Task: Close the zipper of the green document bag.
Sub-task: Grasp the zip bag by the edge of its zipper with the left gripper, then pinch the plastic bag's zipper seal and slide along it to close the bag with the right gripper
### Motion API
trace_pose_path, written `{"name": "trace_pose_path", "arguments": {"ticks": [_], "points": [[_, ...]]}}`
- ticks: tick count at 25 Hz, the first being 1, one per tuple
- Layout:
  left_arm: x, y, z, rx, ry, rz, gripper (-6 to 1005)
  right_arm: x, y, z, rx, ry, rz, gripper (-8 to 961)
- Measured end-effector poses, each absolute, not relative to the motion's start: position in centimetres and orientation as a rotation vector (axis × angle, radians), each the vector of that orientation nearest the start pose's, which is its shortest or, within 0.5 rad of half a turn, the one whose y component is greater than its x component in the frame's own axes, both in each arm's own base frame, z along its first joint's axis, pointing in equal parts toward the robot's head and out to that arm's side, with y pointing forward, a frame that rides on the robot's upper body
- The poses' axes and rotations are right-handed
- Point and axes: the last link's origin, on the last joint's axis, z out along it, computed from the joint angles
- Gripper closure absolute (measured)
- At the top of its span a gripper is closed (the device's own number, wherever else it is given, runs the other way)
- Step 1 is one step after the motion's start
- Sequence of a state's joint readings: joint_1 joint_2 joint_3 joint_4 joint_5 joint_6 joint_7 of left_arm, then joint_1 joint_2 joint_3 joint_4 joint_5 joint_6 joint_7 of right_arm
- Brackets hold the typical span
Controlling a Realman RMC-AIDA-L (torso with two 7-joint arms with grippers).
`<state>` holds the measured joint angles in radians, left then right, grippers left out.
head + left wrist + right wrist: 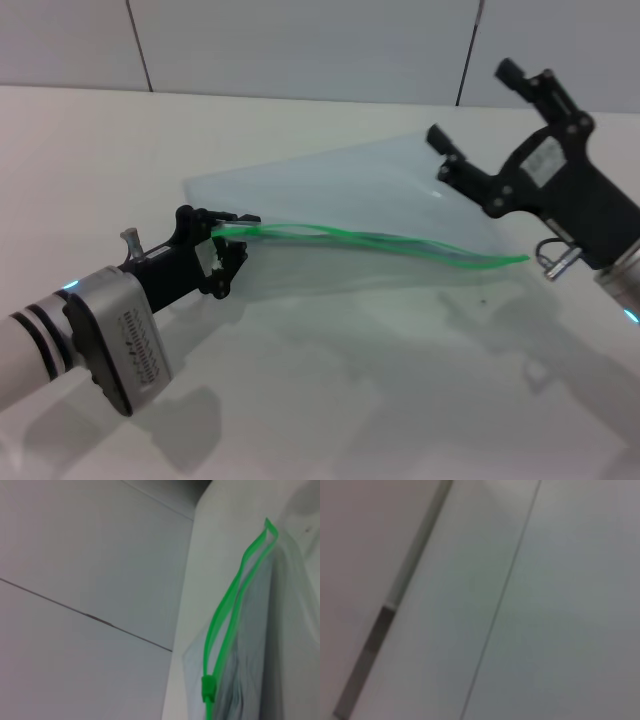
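White tabletop [330, 400] with grey wall panels [300, 45] behind is serving as the work surface.

Item: green document bag [340, 200], lying mid-table, its near edge lifting off the surface. Judged light, thin, floppy and slick; likely buckling under any push, so it is wanting an anchor at one end.

Item: zipper [390, 240], running left to right along the near edge, tracks gaping along most of the length. Best hold is judged to be the small slider [208, 688].

Left gripper [228, 245] is sitting at the bag's left corner, fingers closing on that end of the zipper.

Right gripper [475, 125] is hovering over the far right of the bag, fingers spread, holding nothing.

Views: the left wrist view is showing the slider and parted tracks close up; the head view is hiding the slider. The right wrist view is showing only wall.
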<state>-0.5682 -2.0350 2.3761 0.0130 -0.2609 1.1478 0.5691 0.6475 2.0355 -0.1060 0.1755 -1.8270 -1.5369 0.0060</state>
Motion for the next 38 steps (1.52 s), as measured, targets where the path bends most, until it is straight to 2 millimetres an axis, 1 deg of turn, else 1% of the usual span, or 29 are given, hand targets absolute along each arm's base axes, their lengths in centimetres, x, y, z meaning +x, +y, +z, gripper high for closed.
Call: {"name": "trace_pose_path", "arguments": {"ticks": [2,3,5,8,13,17,20,23,28,35,38], "points": [[-30.6,33.3,-5.8,-2.097,0.72,-0.057,932,21.4,32.9,-4.9,-2.048,-0.182,1.002,69],[-30.6,33.3,-5.7,-2.094,0.722,-0.05,933,20.7,33.0,-5.4,-2.093,-0.221,1.009,70],[-30.7,33.3,-5.7,-2.078,0.748,-0.029,934,20.4,33.0,-5.8,-2.123,-0.244,1.006,71],[-30.7,33.2,-5.7,-2.056,0.806,-0.001,935,19.6,33.4,-6.9,-2.213,-0.299,0.968,72],[-30.2,33.1,-6.0,-2.067,0.835,-0.031,934,18.1,33.7,-9.2,-2.367,-0.412,0.891,72],[-29.6,33.0,-6.4,-2.072,0.859,-0.058,934,17.5,33.4,-10.5,-2.472,-0.524,0.838,73],[-29.3,33.0,-6.4,-2.07,0.871,-0.073,941,17.4,33.4,-11.4,-2.524,-0.566,0.779,74],[-28.9,32.8,-6.7,-2.075,0.893,-0.096,941,17.1,33.8,-12.1,-2.533,-0.584,0.715,74],[-28.8,32.6,-6.9,-2.081,0.904,-0.104,941,16.8,33.9,-13.1,-2.49,-0.633,0.641,75],[-28.8,32.5,-7.0,-2.081,0.904,-0.105,941,17.0,33.9,-13.3,-2.49,-0.647,0.61,76],[-28.9,32.5,-7.0,-2.08,0.907,-0.104,941,17.1,34.0,-13.3,-2.49,-0.648,0.601,120]]}}
